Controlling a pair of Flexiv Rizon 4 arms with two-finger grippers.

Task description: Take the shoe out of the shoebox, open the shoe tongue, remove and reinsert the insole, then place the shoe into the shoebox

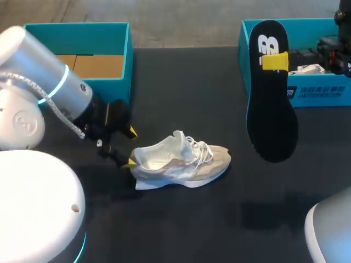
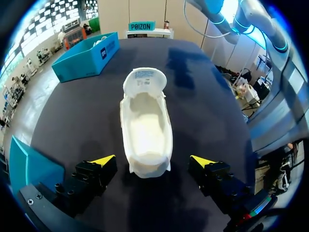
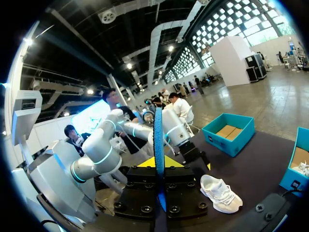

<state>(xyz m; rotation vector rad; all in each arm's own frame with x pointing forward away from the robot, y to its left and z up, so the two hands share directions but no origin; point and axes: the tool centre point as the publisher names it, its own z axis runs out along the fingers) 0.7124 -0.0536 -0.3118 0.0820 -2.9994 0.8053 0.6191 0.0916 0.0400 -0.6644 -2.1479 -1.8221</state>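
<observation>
A white and beige shoe (image 1: 181,160) lies on its sole on the black table, toe to the right. My left gripper (image 1: 131,148) is at its heel, open, with the yellow tips either side and not touching. The left wrist view looks into the shoe (image 2: 146,128), whose tongue is folded forward, with the gripper (image 2: 153,161) wide around the heel. A black insole (image 1: 271,93) hangs upright above the table's right side with my right gripper (image 1: 275,61) shut on its upper part. In the right wrist view the insole (image 3: 158,145) is edge-on between the closed fingers (image 3: 158,163), and the shoe (image 3: 221,193) lies below.
A teal shoebox (image 1: 321,97) with white contents stands at the back right, behind the insole. A second teal box (image 1: 118,83) with a brown cardboard floor stands at the back left, close to my left arm (image 1: 60,90).
</observation>
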